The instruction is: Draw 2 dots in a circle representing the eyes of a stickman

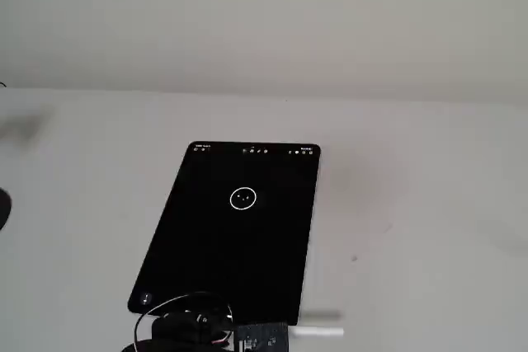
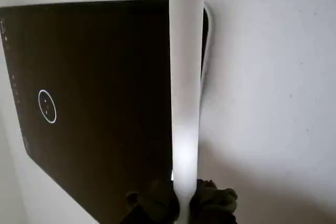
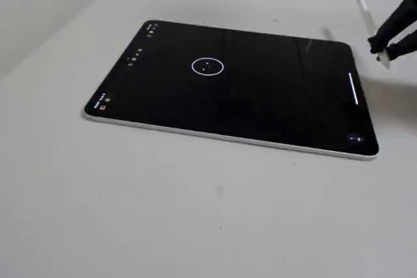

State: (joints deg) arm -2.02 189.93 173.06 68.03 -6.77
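pincer [image 2: 184, 203] clamps the white stylus [image 2: 185, 77], off the tablet's [image 3: 260, 105] edge above the counter [image 3: 195, 213]. both dots [image 1: 243, 197] sit inside the circle [image 1: 243, 188] mid-screen, so best keep the tip clear.

Two fixed views – one high, one low – and the wrist share the tablet [image 3: 260, 105].
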